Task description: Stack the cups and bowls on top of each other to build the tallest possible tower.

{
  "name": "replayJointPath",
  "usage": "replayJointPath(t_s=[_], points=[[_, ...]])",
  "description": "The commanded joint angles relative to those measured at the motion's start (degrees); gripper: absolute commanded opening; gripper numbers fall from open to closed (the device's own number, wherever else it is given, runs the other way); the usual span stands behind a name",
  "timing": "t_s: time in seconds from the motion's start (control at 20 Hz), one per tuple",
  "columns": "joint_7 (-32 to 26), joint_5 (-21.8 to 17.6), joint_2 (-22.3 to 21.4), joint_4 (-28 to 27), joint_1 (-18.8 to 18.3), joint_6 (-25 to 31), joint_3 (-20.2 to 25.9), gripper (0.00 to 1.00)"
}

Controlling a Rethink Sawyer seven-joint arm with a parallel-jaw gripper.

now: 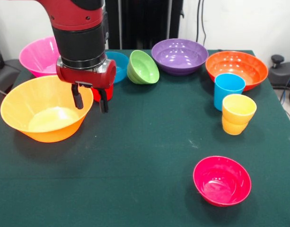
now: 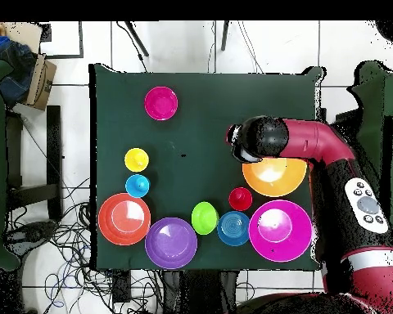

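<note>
My pincer [image 1: 90,100] open and empty at upper left, hiding most of the red cup [image 1: 96,93] — three cups, seven bowls counted.

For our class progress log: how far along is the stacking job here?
Done: nothing; every bowl and cup sits singly on the table. In hand: nothing; the open gripper hangs empty beside the yellow-orange bowl, in front of the red cup. Left: the whole tower.

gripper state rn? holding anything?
Gripper: open, fingers apart and empty, hanging above the rim of the yellow-orange bowl, with the red cup behind it.
</note>
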Motion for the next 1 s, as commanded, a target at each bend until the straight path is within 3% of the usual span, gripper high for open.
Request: replayJointPath(t_s=[0.05,1.0], points=[[-14.3,-6.5,4.7,1.4,0.4,-3.2,2.8,1.0],[-15.8,-5.8,7.2,0.6,-1.2,-2.8,4.2,1.0]])
